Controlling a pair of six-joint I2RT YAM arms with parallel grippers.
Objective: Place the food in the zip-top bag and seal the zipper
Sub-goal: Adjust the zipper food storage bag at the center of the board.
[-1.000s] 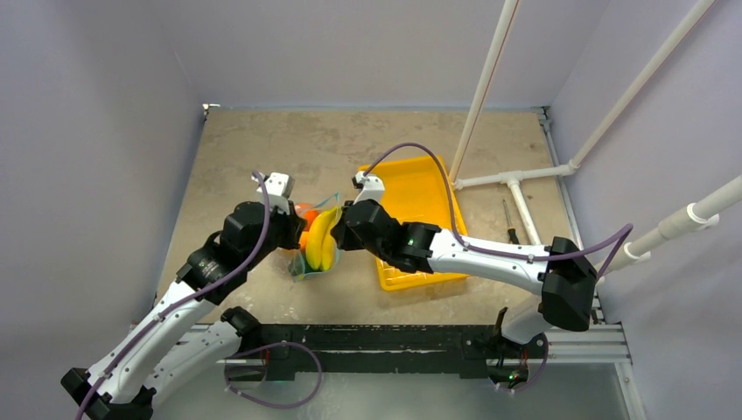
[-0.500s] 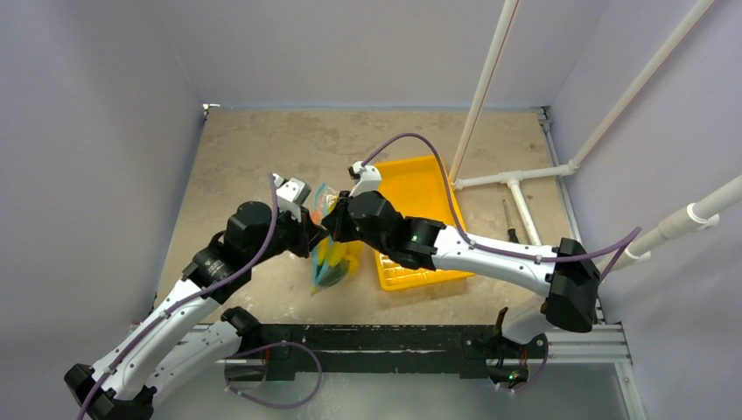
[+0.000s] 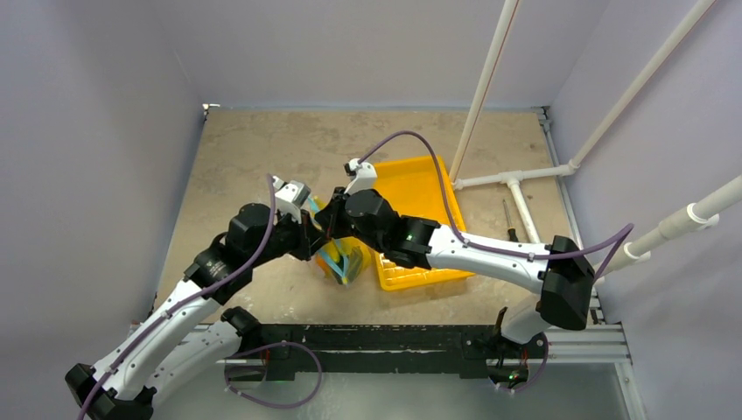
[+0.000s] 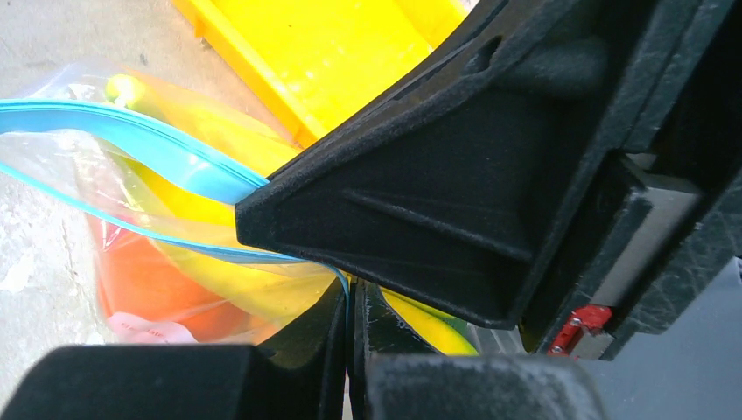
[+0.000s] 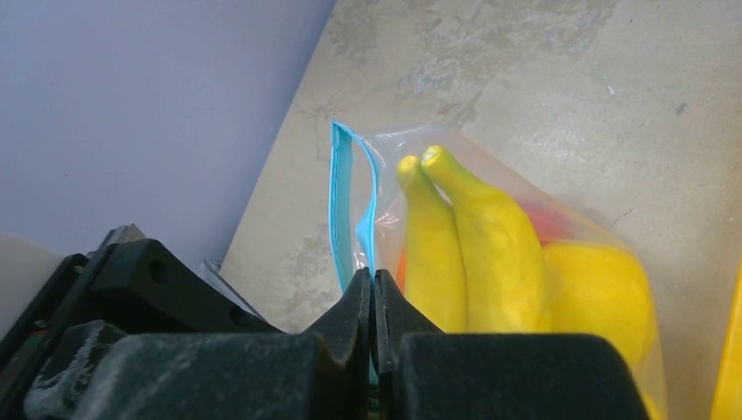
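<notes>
The clear zip-top bag [image 3: 343, 261] hangs between my two grippers, just left of the yellow tray. Inside it is the food: yellow bananas [image 5: 472, 245], a yellow fruit [image 5: 595, 297] and an orange piece [image 4: 140, 280]. My left gripper [image 4: 350, 293] is shut on the teal-blue zipper [image 4: 166, 149] at the bag's mouth. My right gripper [image 5: 374, 278] is shut on the same zipper [image 5: 341, 201] close beside it. In the top view the left gripper [image 3: 313, 238] and the right gripper [image 3: 331, 229] nearly touch. Part of the zipper still shows two separate strips.
The yellow tray [image 3: 420, 197] lies right of the bag, under the right arm. White pipes [image 3: 516, 179] and a dark screwdriver-like tool [image 3: 508, 220] lie at the right edge. Purple walls close in the table on three sides.
Both grippers have drawn together on the bag's mouth. The bag still hangs below them, shifted slightly right toward the tray.
</notes>
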